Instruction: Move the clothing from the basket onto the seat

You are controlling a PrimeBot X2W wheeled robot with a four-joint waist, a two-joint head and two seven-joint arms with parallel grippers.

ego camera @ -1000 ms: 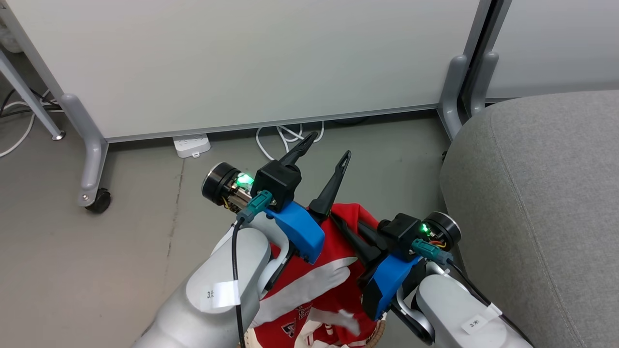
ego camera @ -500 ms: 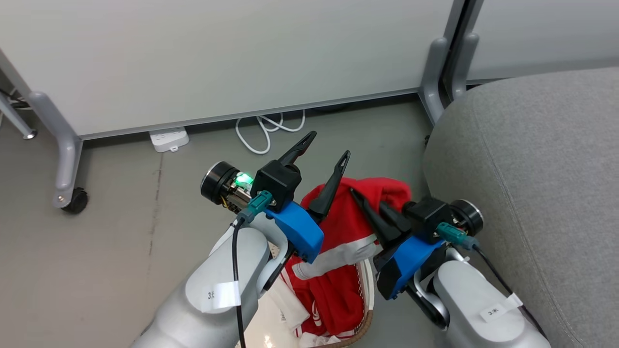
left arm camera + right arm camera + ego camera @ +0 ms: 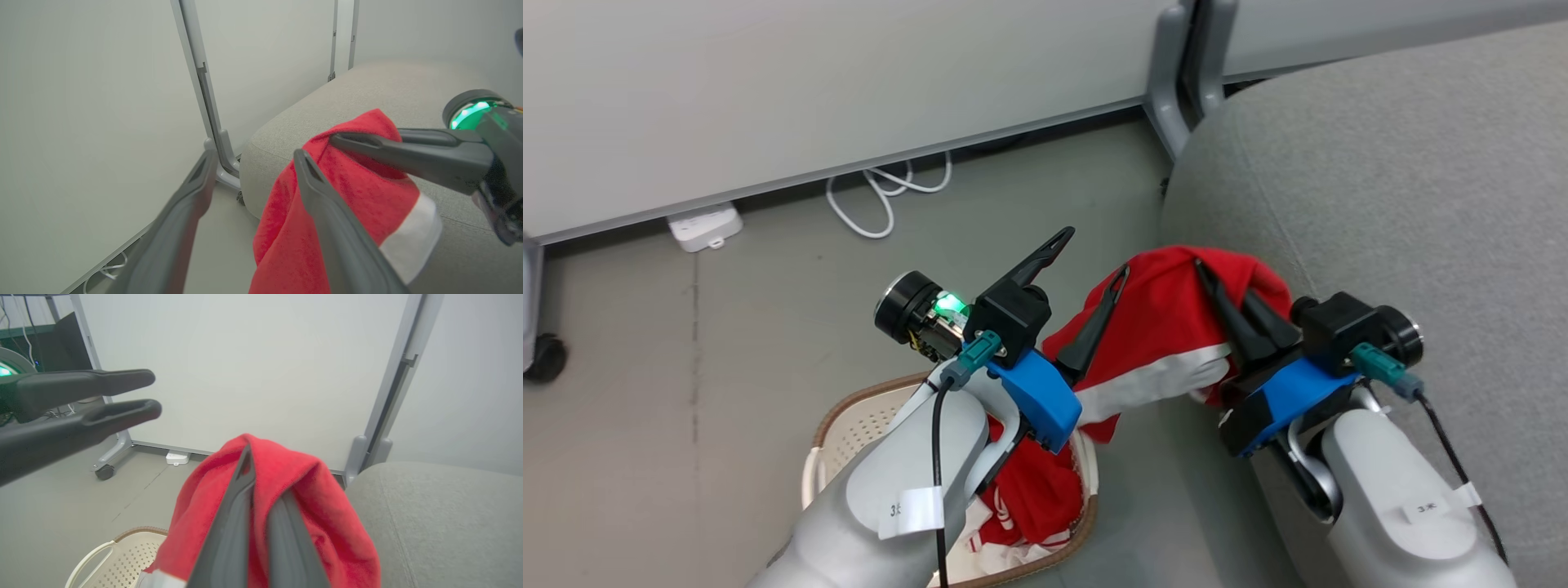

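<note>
My right gripper (image 3: 1202, 268) is shut on a red garment with a white band (image 3: 1156, 331), one piece of the clothing. It holds the garment up over the front-left edge of the grey seat (image 3: 1388, 163), with the fabric draped over its fingers (image 3: 239, 522). The cloth (image 3: 351, 192) hangs down toward the floor beside the seat (image 3: 367, 90). My left gripper (image 3: 1094, 255) stands open and empty just left of the garment, one finger (image 3: 322, 212) close against it. Below it, the cream basket (image 3: 849, 425) with a brown rim holds more red clothing (image 3: 1029, 490).
White partition panels on grey legs (image 3: 1172, 73) stand behind the floor area, with a caster (image 3: 543, 355) at far left. A white power strip (image 3: 703, 227) and a looped white cable (image 3: 882, 192) lie on the grey floor by the panels.
The head view has swung right and down. My right gripper has carried the red garment away from the basket and over to the seat's edge. The left gripper has stayed open.
</note>
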